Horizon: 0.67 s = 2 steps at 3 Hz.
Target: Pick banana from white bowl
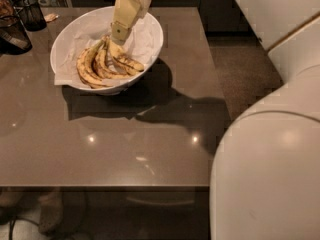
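A cluster of pale yellow bananas point(102, 66) with dark streaks lies in the wide white bowl point(67, 44), which is lined with crumpled white paper. The bowl stands at the back of the brown table, left of its middle. My gripper point(119, 37) reaches down from the top of the view over the bowl. Its tip is above the top of the banana cluster, where the stem is, and hides the stem. The bananas rest on the paper.
Two dark containers stand at the table's far left, beside the bowl. My white arm body point(270, 174) fills the right foreground. The table's right edge point(220, 94) borders speckled floor.
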Tool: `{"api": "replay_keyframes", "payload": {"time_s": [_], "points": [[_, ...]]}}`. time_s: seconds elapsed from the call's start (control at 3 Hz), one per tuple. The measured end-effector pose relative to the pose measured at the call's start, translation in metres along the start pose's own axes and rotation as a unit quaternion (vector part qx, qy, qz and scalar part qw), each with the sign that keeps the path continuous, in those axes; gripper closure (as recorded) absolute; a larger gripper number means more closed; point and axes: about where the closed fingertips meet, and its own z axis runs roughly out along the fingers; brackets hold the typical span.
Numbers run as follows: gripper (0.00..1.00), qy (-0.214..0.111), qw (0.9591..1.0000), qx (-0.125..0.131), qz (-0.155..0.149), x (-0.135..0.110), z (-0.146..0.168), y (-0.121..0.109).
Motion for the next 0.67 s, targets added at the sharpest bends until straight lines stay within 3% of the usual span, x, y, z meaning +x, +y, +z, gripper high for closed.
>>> {"api": "replay_keyframes", "payload": {"time_s": [0.67], "points": [[0.28,0.025,0.9993,0.014,0.024,-0.0046,0.0188,-0.0186]]}}
